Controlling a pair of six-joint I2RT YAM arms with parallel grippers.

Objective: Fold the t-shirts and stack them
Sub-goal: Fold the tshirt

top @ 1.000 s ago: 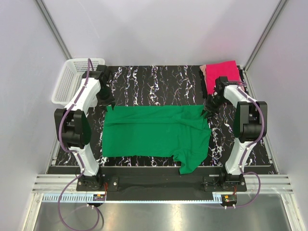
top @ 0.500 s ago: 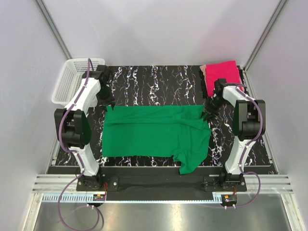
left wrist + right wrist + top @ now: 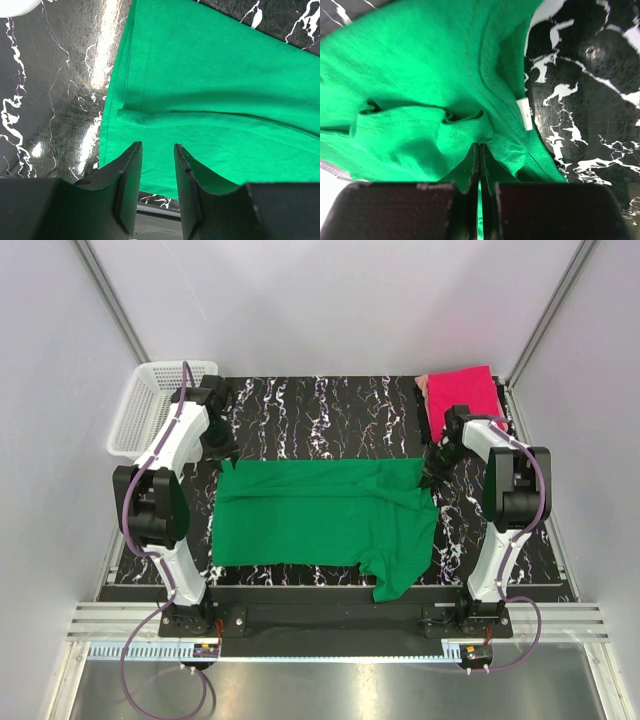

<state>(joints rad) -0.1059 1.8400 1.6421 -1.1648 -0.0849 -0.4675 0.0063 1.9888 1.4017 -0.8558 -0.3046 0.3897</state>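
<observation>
The green t-shirt [image 3: 320, 515] lies spread across the middle of the bench [image 3: 330, 410]. The right claw [image 3: 479, 150] is pinched tight on a bunched fold beside the neck label [image 3: 524, 113], at the shirt's far right corner. The left claw [image 3: 156, 155] stands a narrow gap apart over the far left hem, gripping nothing, likely so both corners lift together. The pink t-shirt [image 3: 462, 390] sits folded in the far right corner.

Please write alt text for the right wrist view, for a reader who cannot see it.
The right gripper is shut on a bunched fold of the green t-shirt, close to its small white neck label. The black marbled table shows at right.
</observation>
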